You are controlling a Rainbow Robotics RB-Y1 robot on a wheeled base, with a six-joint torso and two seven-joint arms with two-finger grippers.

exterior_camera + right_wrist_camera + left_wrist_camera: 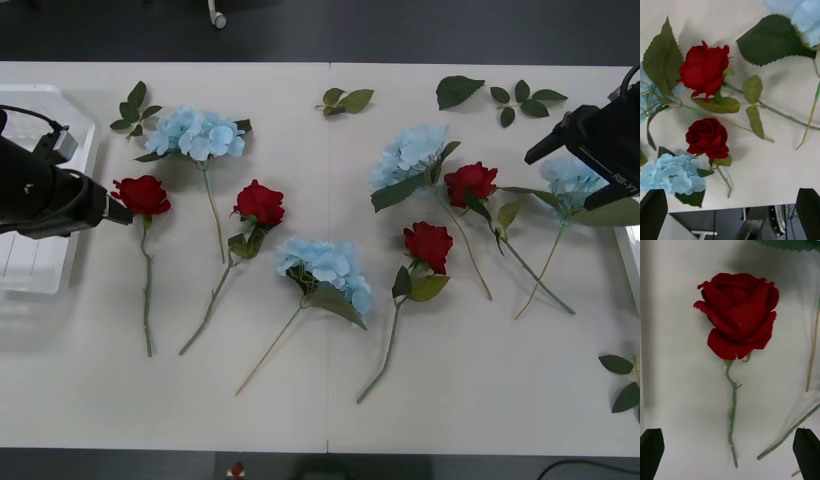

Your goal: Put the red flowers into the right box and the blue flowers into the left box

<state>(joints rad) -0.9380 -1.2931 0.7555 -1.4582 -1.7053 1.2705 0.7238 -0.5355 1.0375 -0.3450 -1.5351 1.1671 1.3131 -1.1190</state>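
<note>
The left pincer (730, 453) hangs open above the leftmost red rose (141, 194), bare table (90, 380) on both sides of its stem. The basket (40, 270) stands close on the outer side. In the middle, a rose (260, 203) and hydrangea (325, 268) lie near each other. Under the right pincer (730, 212) two roses (705, 69), hydrangea heads (672, 172) and leaves crowd together, stems crossing. The table's near strip lies bare.

Black arms, black cables, black fingers (651, 450)
</note>
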